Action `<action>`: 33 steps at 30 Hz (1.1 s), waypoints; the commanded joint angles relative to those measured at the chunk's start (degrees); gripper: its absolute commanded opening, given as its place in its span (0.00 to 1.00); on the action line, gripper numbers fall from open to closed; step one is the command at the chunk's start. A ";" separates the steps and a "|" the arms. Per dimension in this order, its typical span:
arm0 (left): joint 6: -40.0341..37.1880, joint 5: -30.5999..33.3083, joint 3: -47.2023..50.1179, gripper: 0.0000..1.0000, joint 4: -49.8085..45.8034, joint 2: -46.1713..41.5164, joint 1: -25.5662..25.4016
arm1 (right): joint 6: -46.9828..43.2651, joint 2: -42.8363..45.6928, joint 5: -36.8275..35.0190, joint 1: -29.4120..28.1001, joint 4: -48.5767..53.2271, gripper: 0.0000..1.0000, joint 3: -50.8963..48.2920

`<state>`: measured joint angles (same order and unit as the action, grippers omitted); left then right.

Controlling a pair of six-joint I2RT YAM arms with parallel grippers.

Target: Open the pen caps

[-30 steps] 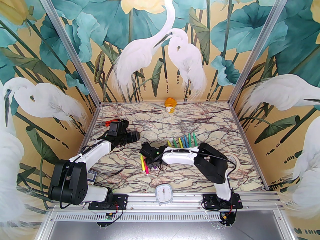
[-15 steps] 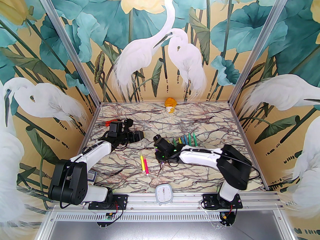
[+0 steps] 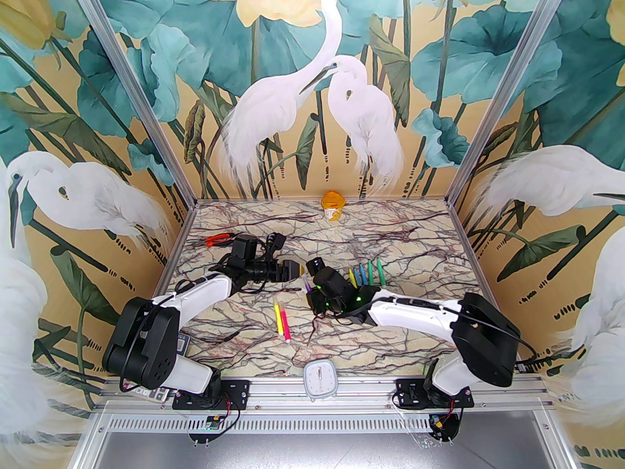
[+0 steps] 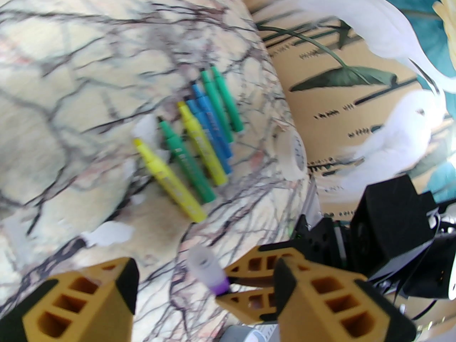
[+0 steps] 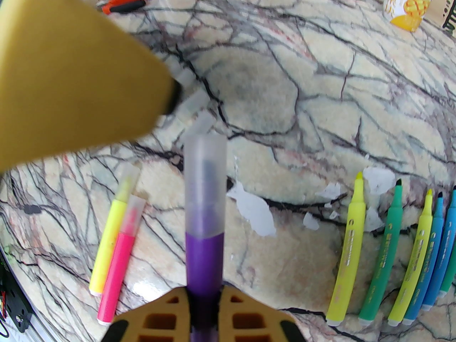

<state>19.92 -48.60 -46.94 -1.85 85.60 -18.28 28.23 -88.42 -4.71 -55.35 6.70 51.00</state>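
We clamp the purple pen (image 5: 204, 258) in our right gripper (image 5: 203, 305) above the middle of the marble table (image 3: 390, 242), its clear cap (image 5: 205, 184) aimed toward the back, between the parted jaws of our left gripper (image 4: 205, 276), ready for pulling.

The right gripper (image 5: 203, 308) is clamping a purple pen (image 5: 204, 262) that is wearing its clear cap (image 5: 205, 184). The left gripper's finger (image 5: 71, 84) is hovering near the cap. A yellow pen (image 5: 108, 241) and a pink pen (image 5: 119, 269) are lying capped at left, with a row of uncapped pens (image 5: 379, 255) at right.
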 commanded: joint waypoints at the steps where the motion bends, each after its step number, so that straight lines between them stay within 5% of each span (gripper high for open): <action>1: -0.32 -3.68 -1.57 0.64 1.15 1.34 -0.56 | -1.16 1.84 -1.28 0.33 -1.95 0.11 -0.82; 15: -2.40 -6.91 -3.64 0.44 -1.39 3.57 -3.06 | -1.67 2.99 -2.13 0.34 -2.34 0.11 -1.34; 23: -3.20 8.46 -6.66 0.48 -10.48 4.06 -2.41 | -0.68 1.98 -1.29 0.35 -1.20 0.16 -1.29; 33: -3.96 15.51 -7.41 0.37 -17.53 6.50 -1.94 | 6.14 -3.88 -1.27 0.66 -0.46 0.43 0.77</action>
<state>17.28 -36.64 -53.95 -14.98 91.15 -20.58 30.79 -90.35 -5.98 -55.09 5.78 50.41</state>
